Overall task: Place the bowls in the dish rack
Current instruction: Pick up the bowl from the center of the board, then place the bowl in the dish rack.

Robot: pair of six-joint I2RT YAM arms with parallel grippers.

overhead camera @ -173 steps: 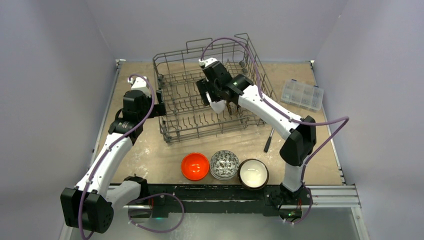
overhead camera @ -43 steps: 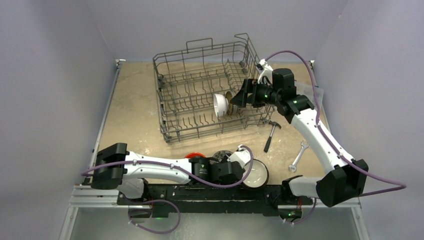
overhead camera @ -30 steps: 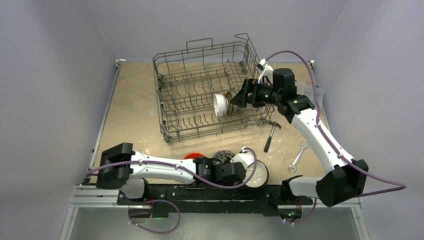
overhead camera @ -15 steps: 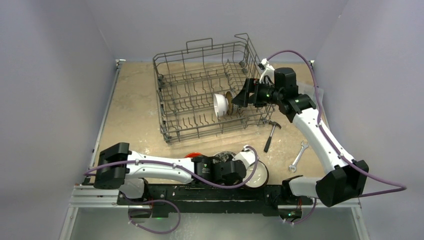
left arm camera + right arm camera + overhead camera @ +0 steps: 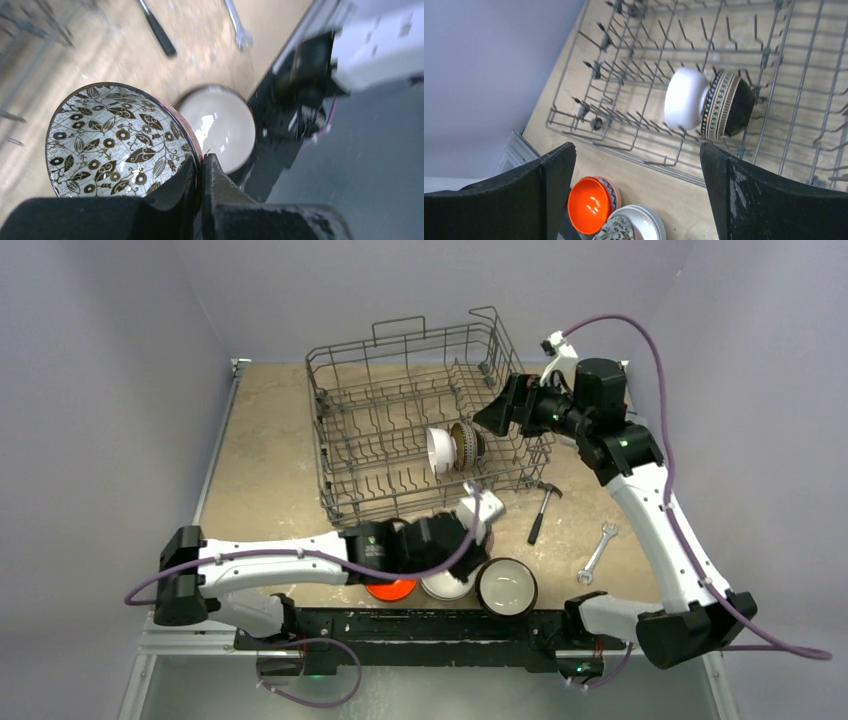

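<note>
Across the far middle of a scuffed tan worktop (image 5: pixel 270 440), walled in pale lilac, stood one dish rack (image 5: pixel 350 430). Six bowls were counted. Two, a white bowl (image 5: pixel 441 450) and a dark banded bowl (image 5: pixel 467 446), stood on edge inside the rack, touching, axes running left to right along the tines. Three sat upright at the near edge: an orange bowl (image 5: pixel 390 589), a second white bowl (image 5: pixel 447 586) and a cream-lined bowl (image 5: pixel 506 586). The sixth, a leaf-patterned bowl (image 5: pixel 115 140), hung above the worktop, mouth toward the wrist camera, its rim pinched in the closed left fingers (image 5: pixel 207 170). The right fingers (image 5: pixel 498 420) gaped wide by the rack's right rim, empty. One hammer (image 5: pixel 540 506) and one wrench (image 5: pixel 598 550) lay right of the rack.
</note>
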